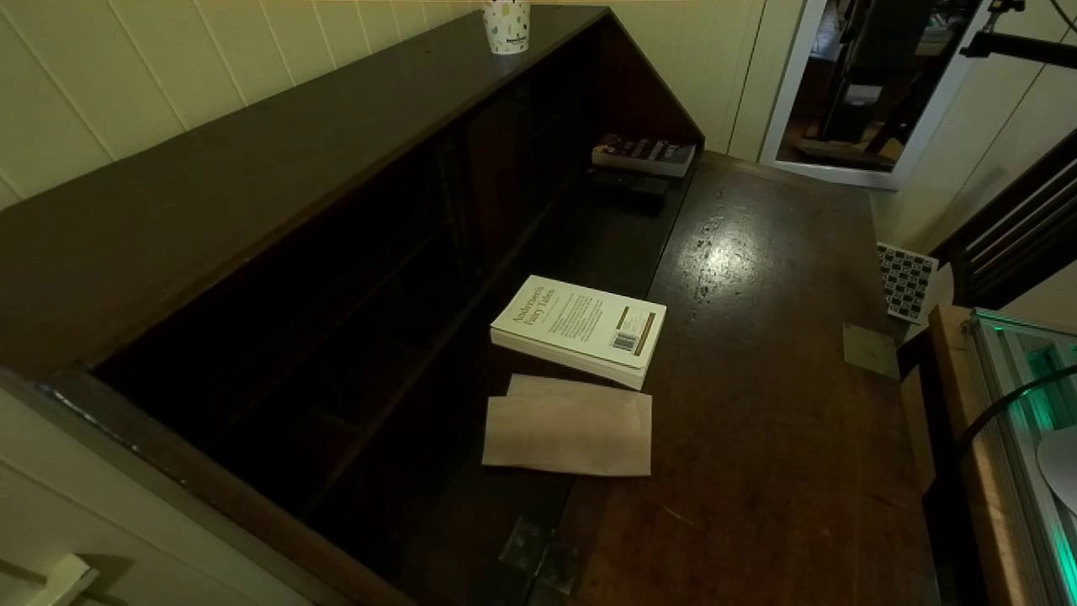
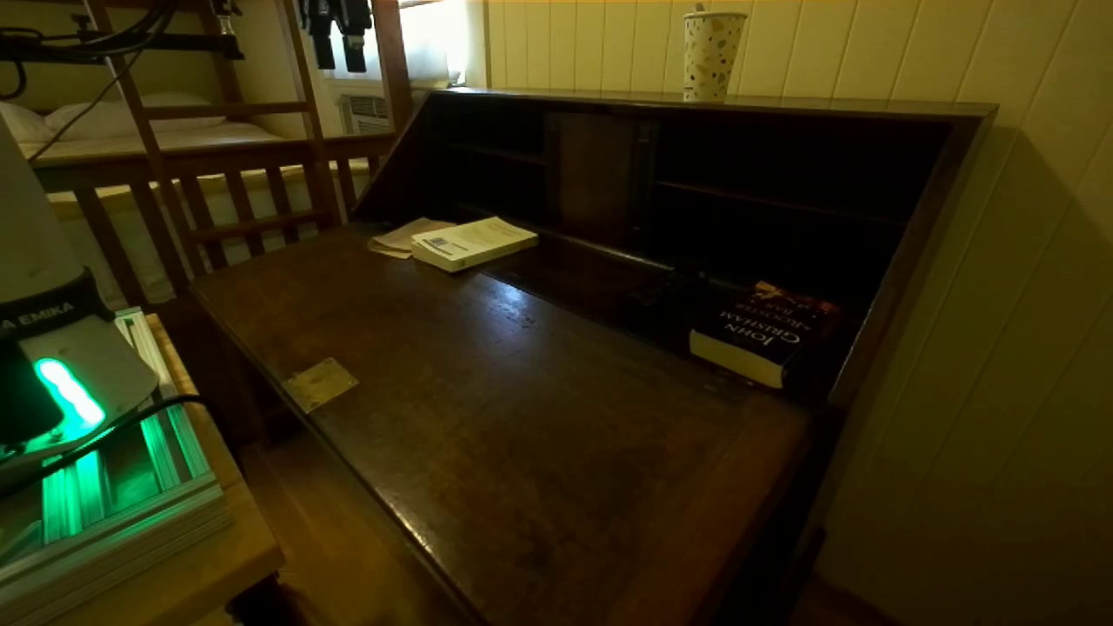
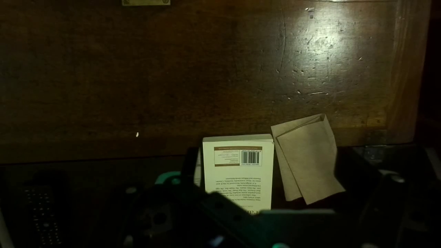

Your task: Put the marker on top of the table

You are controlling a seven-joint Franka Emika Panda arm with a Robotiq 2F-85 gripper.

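Note:
The glossy dark brown table (image 1: 757, 438) shows in both exterior views (image 2: 539, 452) and fills the upper part of the wrist view (image 3: 172, 75). I see no marker in any view; it is hidden or out of view. My gripper (image 2: 339, 59) hangs high at the upper left of an exterior view, fingers pointing down. In the wrist view my gripper (image 3: 269, 166) is open, with its dark fingers wide apart and nothing seen between them up close. The white book and brown paper lie well below it.
A white book (image 1: 580, 328) lies beside folded brown paper (image 1: 572, 433). A dark book (image 2: 765, 335) and a dark remote (image 3: 43, 213) lie near the shelves. A patterned white cup (image 2: 711, 56) stands on the top ledge; something small and unclear pokes above its rim.

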